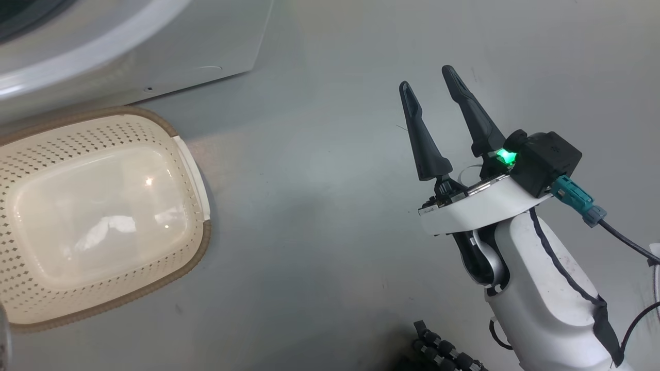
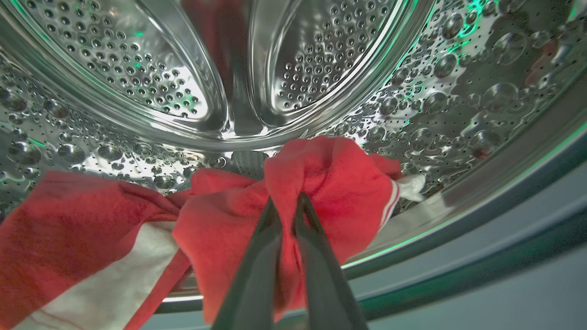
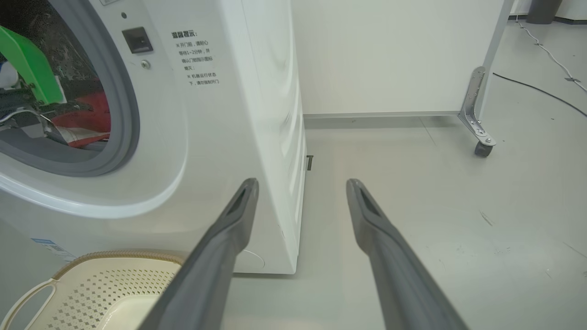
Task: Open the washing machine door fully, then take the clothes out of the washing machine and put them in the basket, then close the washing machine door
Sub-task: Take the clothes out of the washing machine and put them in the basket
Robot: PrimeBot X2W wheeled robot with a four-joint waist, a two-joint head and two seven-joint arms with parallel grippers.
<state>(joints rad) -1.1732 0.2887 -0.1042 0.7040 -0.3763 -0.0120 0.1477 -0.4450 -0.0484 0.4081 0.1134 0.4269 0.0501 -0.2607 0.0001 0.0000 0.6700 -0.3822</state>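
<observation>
Two tools: my left tool nips a bunched fold of the soft, light clothes lying inside the washing machine, limp enough, I judge, to trail; my right tool gapes wide.

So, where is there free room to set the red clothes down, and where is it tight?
The basket, just before the washing machine, is bare inside. The grey floor between the basket and the right gripper is also free. It is crowded in the drum, where the left gripper pinches the clothes.
</observation>
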